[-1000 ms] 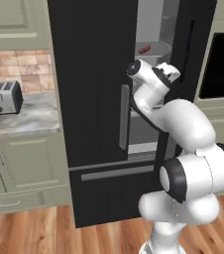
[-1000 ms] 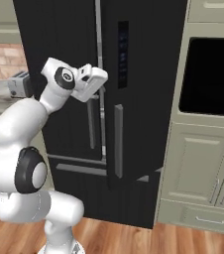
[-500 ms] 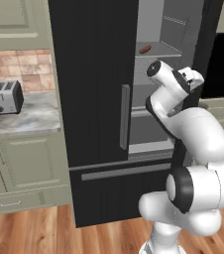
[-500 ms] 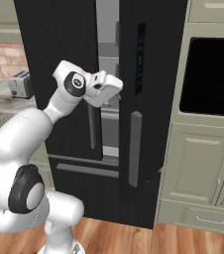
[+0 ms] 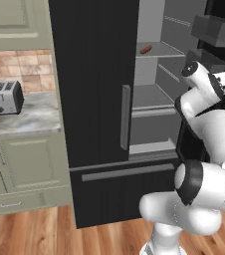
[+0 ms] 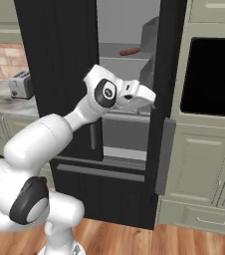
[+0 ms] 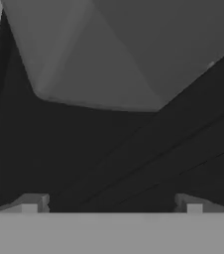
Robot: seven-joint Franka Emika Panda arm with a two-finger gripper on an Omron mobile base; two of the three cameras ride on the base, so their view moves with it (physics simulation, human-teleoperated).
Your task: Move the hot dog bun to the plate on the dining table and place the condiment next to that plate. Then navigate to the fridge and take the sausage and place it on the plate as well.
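Behind the fridge (image 5: 94, 99) door, sausage (image 5: 146, 49) rests on a shelf.

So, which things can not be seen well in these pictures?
- Claw: hand view, the bottom edge cuts its fingers; right base view, the hand itself hides them.
- Sausage: both base views, too small for detail.
- Fridge: left base view, the arm covers its open right door; both base views cut off the top.
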